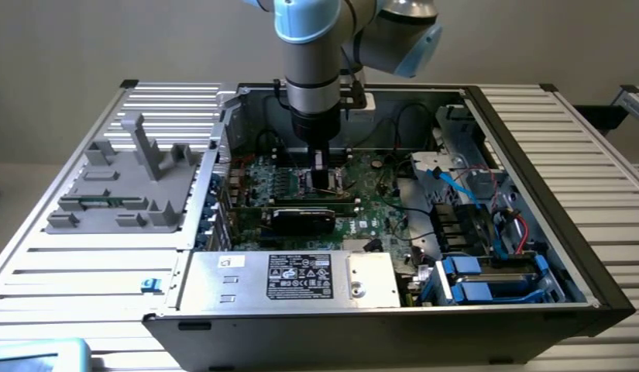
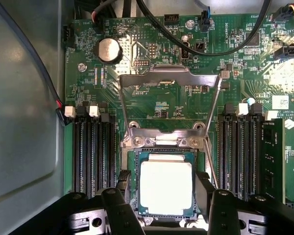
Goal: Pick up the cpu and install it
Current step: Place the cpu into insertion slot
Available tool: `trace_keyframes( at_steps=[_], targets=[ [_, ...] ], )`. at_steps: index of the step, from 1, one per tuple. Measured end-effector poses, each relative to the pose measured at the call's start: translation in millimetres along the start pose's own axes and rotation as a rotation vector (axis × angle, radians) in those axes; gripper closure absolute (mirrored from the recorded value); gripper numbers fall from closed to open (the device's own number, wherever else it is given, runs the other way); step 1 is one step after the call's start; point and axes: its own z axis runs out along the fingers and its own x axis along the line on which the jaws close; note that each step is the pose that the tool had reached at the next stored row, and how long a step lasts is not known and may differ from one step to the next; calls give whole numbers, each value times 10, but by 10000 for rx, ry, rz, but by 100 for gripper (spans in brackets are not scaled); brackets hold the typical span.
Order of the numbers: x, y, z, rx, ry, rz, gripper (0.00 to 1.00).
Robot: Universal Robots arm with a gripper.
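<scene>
The cpu (image 2: 166, 188), a flat square chip with a shiny silver top, lies level in the socket (image 2: 132, 161) on the green motherboard (image 2: 157, 110). My gripper (image 2: 164, 182) stands straight over it, and its black fingers (image 2: 124, 183) stand open beside two opposite edges of the chip. The socket's metal load plate (image 2: 169, 81) is swung open and stands raised beyond the socket. In the exterior view the gripper (image 1: 321, 177) reaches down into the open computer case (image 1: 474, 105), onto the middle of the board, and hides the chip.
Black memory slots (image 2: 93, 147) run along both sides of the socket. Black cables (image 2: 196, 46) cross the board past the load plate. A black graphics card (image 1: 304, 218) lies just in front of the gripper, a power supply (image 1: 288, 279) at the case front, and a grey fixture (image 1: 123, 186) outside.
</scene>
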Motion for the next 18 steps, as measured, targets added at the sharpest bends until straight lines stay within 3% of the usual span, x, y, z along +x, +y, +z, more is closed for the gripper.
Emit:
trace_keyframes(
  at_steps=[5, 11, 18],
  targets=[
    [0, 0, -20, -40, -19, -6, 38],
    [8, 11, -137, -45, -23, -6, 38],
    [22, 34, -403, -45, -23, -5, 38]
  ],
)
